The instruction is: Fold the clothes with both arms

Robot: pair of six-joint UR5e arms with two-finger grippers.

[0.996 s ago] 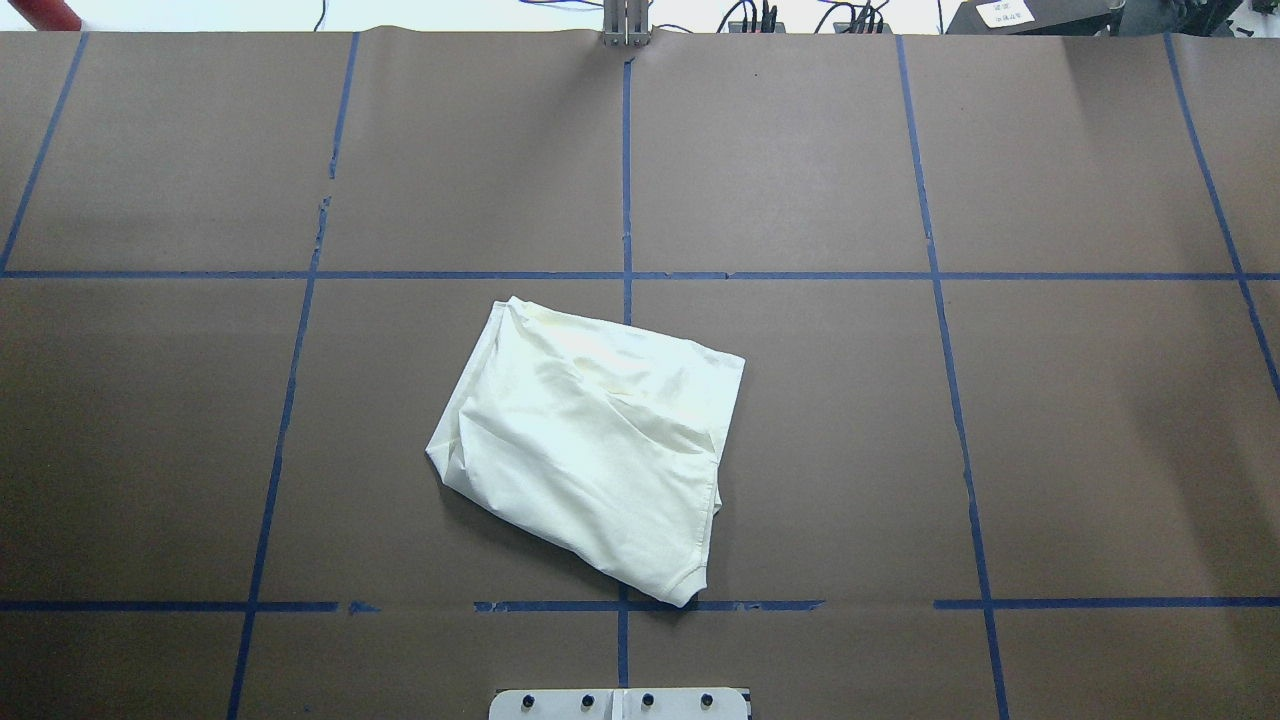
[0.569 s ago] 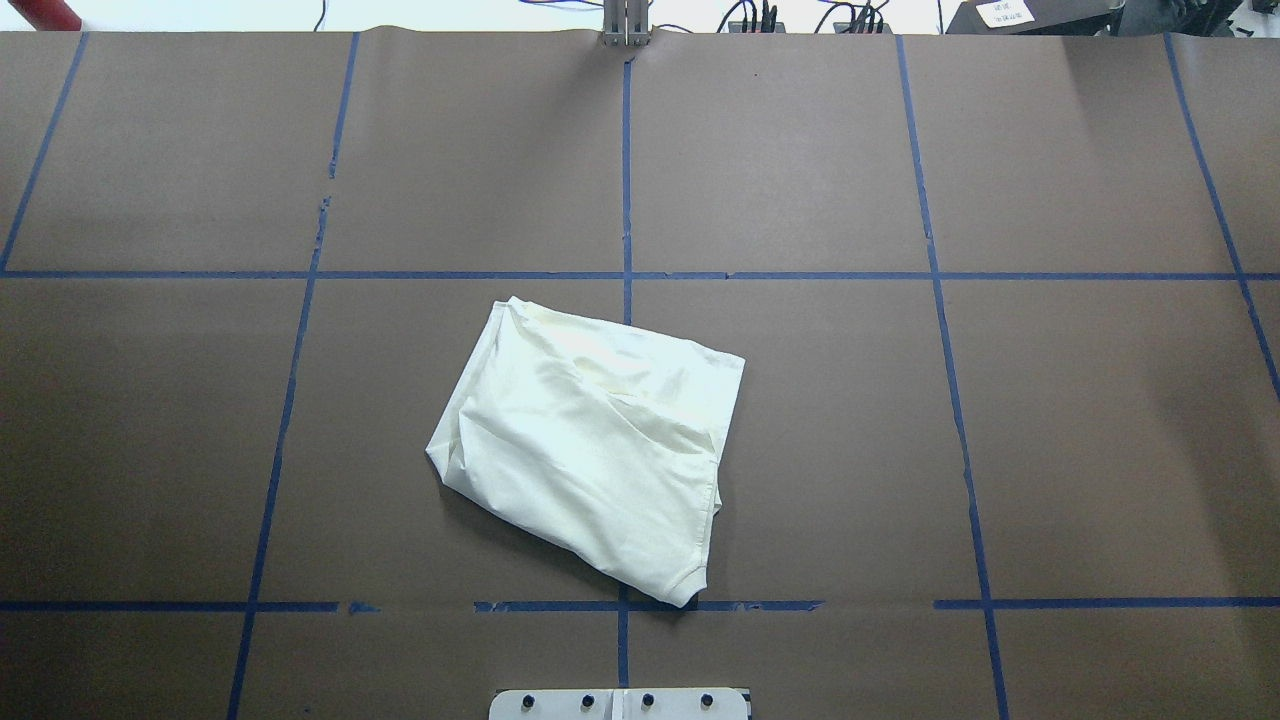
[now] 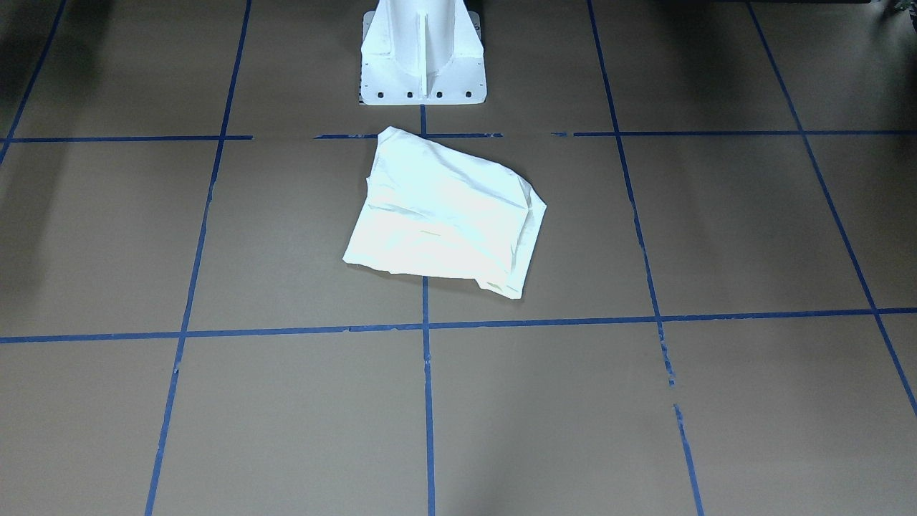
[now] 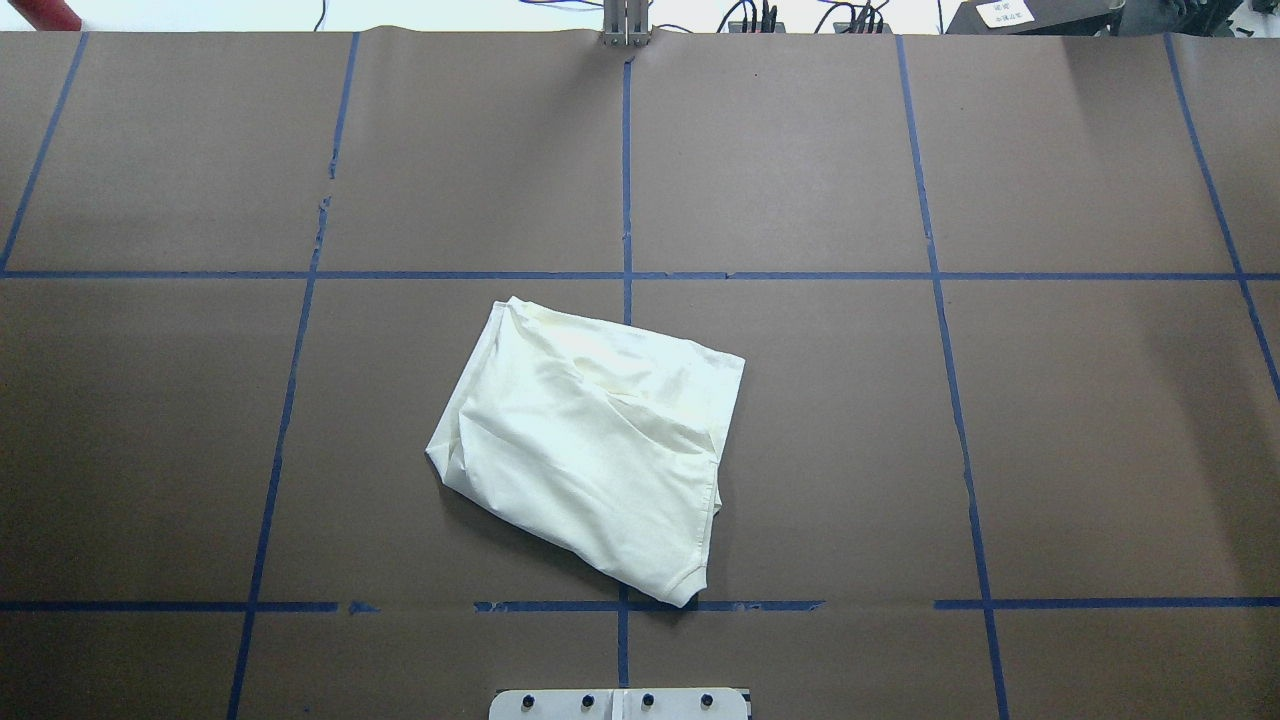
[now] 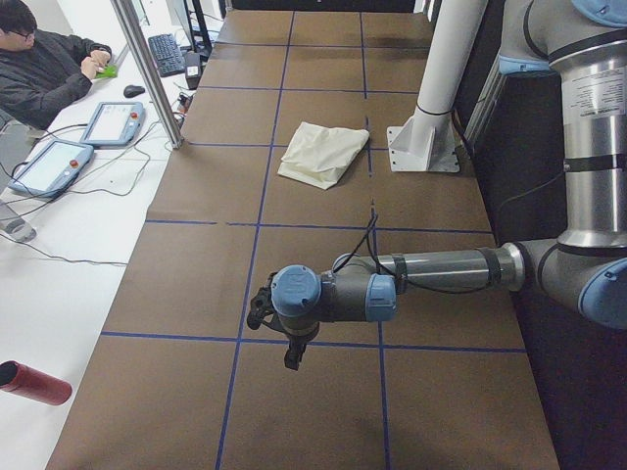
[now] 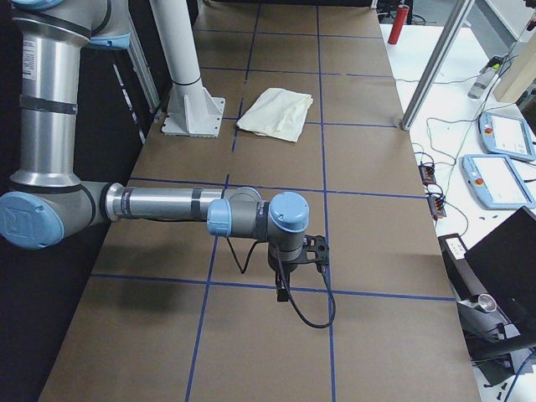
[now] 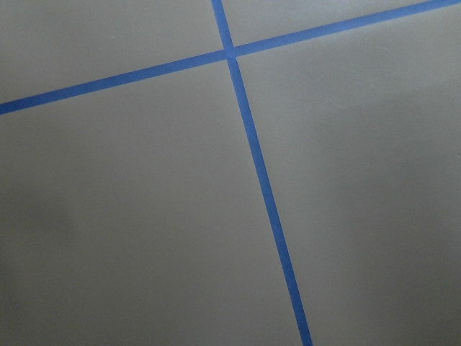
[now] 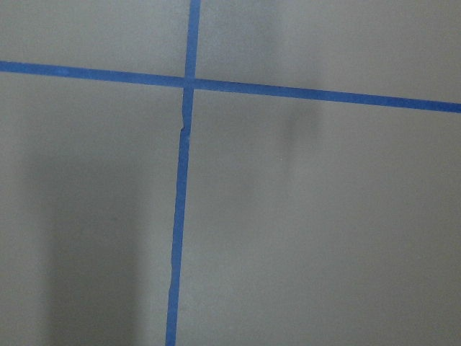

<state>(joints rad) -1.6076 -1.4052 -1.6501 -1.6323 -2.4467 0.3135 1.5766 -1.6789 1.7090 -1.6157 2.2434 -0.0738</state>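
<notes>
While both arms are held off the cloth, shirt (image 4: 590, 445): is found as a rough folded packet, plain side up, just in front of the pedestal base (image 3: 423, 64), skewed to the tape grid (image 4: 627, 180).
left gripper (image 5: 290, 351): is hung over bare table (image 4: 1000, 150), well apart from the pedestal base, on its left; fingers cannot be told apart from together.
right gripper (image 6: 280, 285): is placed likewise, well apart from the base, on its right; finger state cannot be told either.
loose edge: layers gape on the side away from the base; if only the top ply is pinched, the packet is likely peeled open.
skew: if uneven grasp points are taken, the cloth is likely dragged crooked or bunched.
</notes>
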